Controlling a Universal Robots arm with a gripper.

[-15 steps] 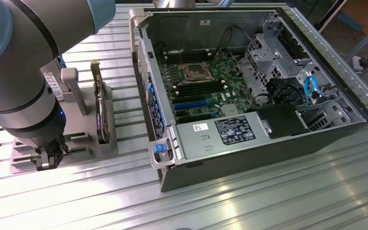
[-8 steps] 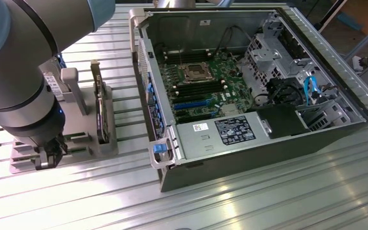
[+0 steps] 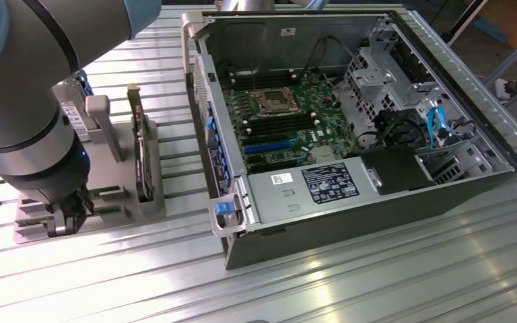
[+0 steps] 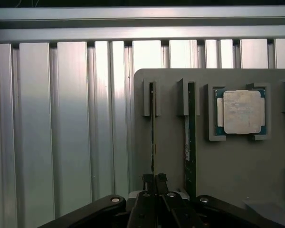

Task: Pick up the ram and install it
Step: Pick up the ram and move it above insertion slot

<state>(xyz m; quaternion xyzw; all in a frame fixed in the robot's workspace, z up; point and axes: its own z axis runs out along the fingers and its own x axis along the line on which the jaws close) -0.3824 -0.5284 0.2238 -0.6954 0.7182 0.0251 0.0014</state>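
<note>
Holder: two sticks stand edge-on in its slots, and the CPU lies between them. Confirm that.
Wrong on one count. In the wrist view the CPU lies not between them but beyond both, in its own recess of the holder: next to it stands the labelled stick, then the ram in the pincer. Both stand edge-on in slots.

Ribbed aluminium tabletop (image 3: 349, 269), pale and glossy, bright glare in streaks along its slats

Ext cam high, angled down, wrist cam close over holder (image 4: 171, 137), shared.
</note>
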